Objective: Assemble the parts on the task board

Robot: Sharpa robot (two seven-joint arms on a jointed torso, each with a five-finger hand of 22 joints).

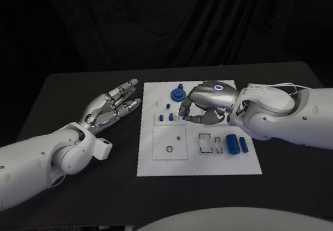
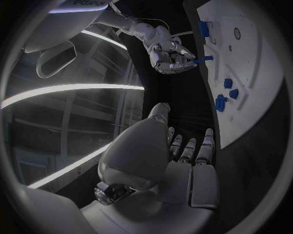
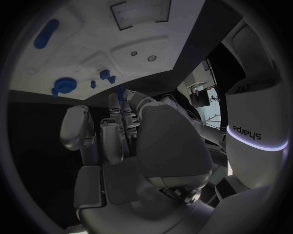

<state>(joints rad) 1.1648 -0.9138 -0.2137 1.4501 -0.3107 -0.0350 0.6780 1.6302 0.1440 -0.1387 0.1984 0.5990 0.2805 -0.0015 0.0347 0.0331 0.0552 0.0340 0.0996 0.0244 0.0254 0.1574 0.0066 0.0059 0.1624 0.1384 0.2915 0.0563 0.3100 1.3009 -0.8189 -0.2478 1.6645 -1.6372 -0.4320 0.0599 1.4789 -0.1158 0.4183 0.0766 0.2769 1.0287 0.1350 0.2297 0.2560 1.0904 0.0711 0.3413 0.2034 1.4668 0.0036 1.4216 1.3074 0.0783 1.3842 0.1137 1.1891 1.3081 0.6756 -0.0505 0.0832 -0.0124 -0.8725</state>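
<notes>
The black bench [image 1: 79,202] carries the white task board [image 1: 200,165] at its middle, lying flat with its long side running near to far.

The right arm reaches in over the board's far half. Its right robot hand [image 1: 201,105] is curled downward and pinches a small blue peg [image 2: 203,58] at its fingertips, clear of the board surface; the hold looks suited to carrying the piece toward a seat, though which seat cannot be told.

The left robot hand [image 1: 116,105] lies just left of the board's far edge, released, fingers apart and stretched out, holding nothing. It appears parked clear so as not to obstruct the right arm's work.

On the board, a round blue knob piece [image 1: 178,94] stands at the far end. Several small blue parts [image 1: 165,117] sit near the middle. Two blue cylinders [image 1: 236,143] lie side by side toward the near right. Shallow recesses [image 1: 170,148] on the near half remain unfilled, so assembly is judged incomplete.
</notes>
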